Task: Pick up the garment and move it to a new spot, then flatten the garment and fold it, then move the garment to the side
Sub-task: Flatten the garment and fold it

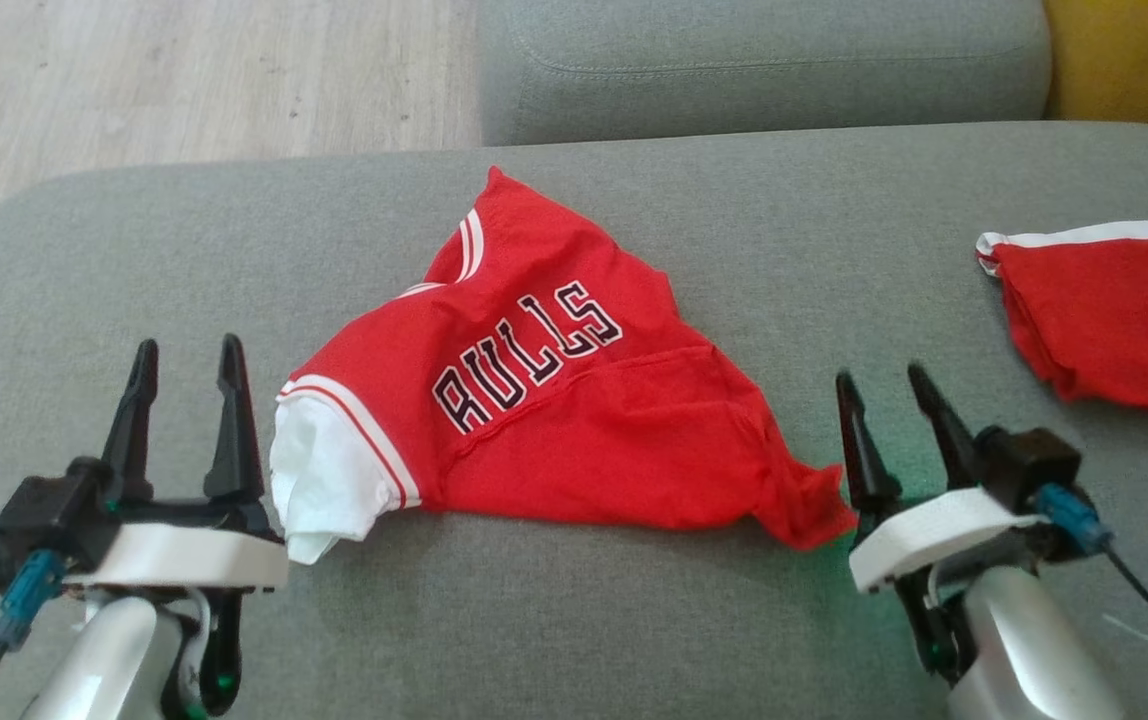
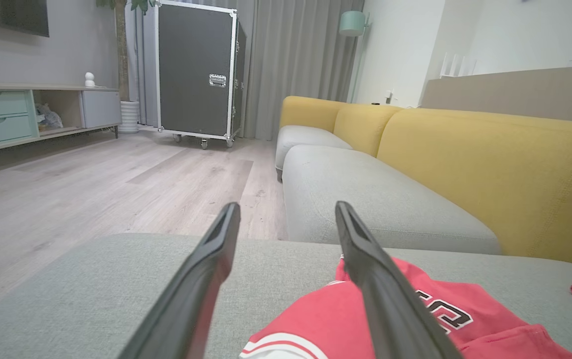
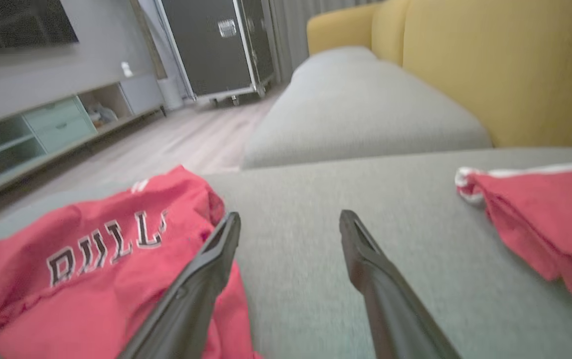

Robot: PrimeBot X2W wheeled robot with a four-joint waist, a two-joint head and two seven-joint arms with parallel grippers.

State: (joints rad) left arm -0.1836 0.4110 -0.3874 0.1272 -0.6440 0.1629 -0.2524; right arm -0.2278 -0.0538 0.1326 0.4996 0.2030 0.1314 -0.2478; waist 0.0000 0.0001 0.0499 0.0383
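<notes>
The left end effector (image 1: 189,343) stands spread and empty. The red jersey (image 1: 554,420) lies crumpled on the grey cushion (image 1: 734,230) just to its right, with the white sleeve beside its inner finger. The right end effector (image 1: 879,373) is also spread and empty, with the jersey's hem corner just left of it. A second red garment (image 1: 1104,310) lies well to its right.

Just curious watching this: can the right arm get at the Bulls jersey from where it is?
Probably yes: the right gripper stands open beside the jersey, at its nearest corner, with nothing between.
</notes>
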